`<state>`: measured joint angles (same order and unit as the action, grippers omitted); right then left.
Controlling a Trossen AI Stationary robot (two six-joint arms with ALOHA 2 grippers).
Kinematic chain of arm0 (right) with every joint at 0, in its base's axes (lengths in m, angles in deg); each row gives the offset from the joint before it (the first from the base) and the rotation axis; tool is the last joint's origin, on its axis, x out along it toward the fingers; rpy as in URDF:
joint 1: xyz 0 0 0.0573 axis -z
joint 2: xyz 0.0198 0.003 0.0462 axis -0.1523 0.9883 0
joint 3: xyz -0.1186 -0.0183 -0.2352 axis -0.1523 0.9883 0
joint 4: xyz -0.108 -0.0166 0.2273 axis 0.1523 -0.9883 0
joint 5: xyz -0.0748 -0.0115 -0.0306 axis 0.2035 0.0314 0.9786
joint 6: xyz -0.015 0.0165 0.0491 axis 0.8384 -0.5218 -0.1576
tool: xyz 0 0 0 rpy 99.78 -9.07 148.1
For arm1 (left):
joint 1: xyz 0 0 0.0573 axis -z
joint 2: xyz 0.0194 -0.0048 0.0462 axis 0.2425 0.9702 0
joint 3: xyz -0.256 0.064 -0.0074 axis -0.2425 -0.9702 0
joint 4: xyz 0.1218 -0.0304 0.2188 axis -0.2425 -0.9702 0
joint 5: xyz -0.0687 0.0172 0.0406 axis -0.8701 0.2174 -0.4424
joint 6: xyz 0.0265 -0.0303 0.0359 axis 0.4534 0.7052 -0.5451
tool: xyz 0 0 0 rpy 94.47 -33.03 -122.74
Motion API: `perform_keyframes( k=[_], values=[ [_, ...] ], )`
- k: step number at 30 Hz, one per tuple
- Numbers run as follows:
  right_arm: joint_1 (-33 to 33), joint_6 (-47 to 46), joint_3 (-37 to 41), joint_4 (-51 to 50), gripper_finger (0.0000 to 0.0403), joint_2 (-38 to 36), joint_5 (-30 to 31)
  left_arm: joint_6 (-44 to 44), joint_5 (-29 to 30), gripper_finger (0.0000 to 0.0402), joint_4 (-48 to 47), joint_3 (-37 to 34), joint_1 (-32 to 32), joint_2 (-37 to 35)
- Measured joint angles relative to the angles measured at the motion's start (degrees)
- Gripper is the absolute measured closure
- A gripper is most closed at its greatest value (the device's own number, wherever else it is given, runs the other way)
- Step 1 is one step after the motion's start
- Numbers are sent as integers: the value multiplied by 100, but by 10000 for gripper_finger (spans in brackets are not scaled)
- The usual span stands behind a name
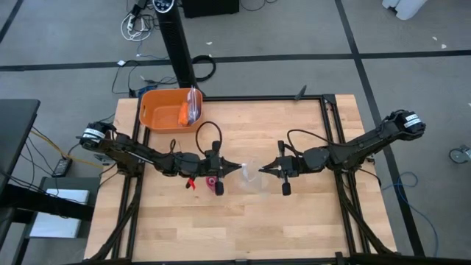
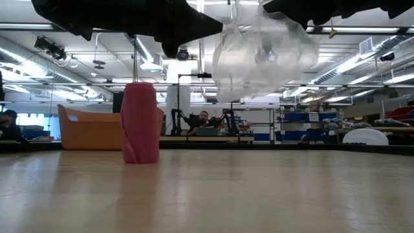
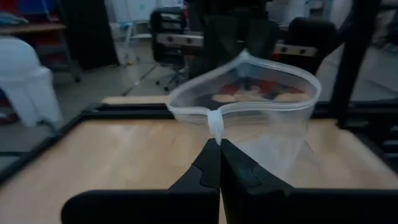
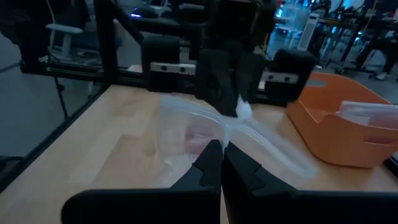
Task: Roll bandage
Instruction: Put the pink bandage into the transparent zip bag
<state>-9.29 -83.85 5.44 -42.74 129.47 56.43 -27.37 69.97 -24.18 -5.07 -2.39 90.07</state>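
Overhead, the wooden worktop (image 1: 294, 221) sits inside a black metal frame (image 1: 335, 125) on a grey floor (image 1: 280, 29) crossed by dark lines, with loose cables (image 1: 136, 26) and a black post (image 1: 176, 44) beyond the far edge. An orange tub (image 1: 162, 110) stands at the far-left corner of the worktop, and a clear packet leans in it.

Both arms reach toward the middle. The left end effector (image 1: 237, 166) and the right end effector (image 1: 265, 168) face each other, each with its fingers closed on an opposite edge of a clear plastic bag (image 1: 252, 177), which hangs between them above the wood. From the left wrist, the dark fingers (image 3: 208, 168) pinch the bag's zip rim, and the mouth of the bag bows open beyond them. From the right wrist, the fingers (image 4: 211, 162) clamp the rim on the other side.

The bandage (image 2: 140, 122), a compact pink roll, stands upright on the worktop just beside the left arm's wrist, outside the bag and touched by neither end effector.

At table height the room behind shows a high ceiling with pipes and strip lights (image 2: 362, 61), shelving, other rigs, and a person (image 2: 204, 118) seated far back.
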Motion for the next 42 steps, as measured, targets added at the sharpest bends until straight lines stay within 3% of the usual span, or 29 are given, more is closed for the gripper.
perform_keyframes(
  k=[8, 14, 21, 25, 34, 42],
  values=[
    [173, -97, -2, 196, 403, 273, -185, 756, -100, 400, -8, 0, -277, 2],
    [431, -303, -2, 435, 392, 641, -297, 741, -227, 400, -106, 0, -343, 2],
    [421, -469, -4, 186, 355, 546, -317, 623, -282, 400, -126, 0, -367, 4],
    [249, -822, -2, -375, 324, 256, -335, 625, -334, 400, -134, 0, -410, 4],
    [-160, -1491, -4, -2016, 254, -914, 243, 474, -454, 400, -145, 0, -415, 4],
    [-379, -2084, -4, -2481, 230, -1894, 298, 474, -454, 400, -427, 0, -415, 4]
  ],
)
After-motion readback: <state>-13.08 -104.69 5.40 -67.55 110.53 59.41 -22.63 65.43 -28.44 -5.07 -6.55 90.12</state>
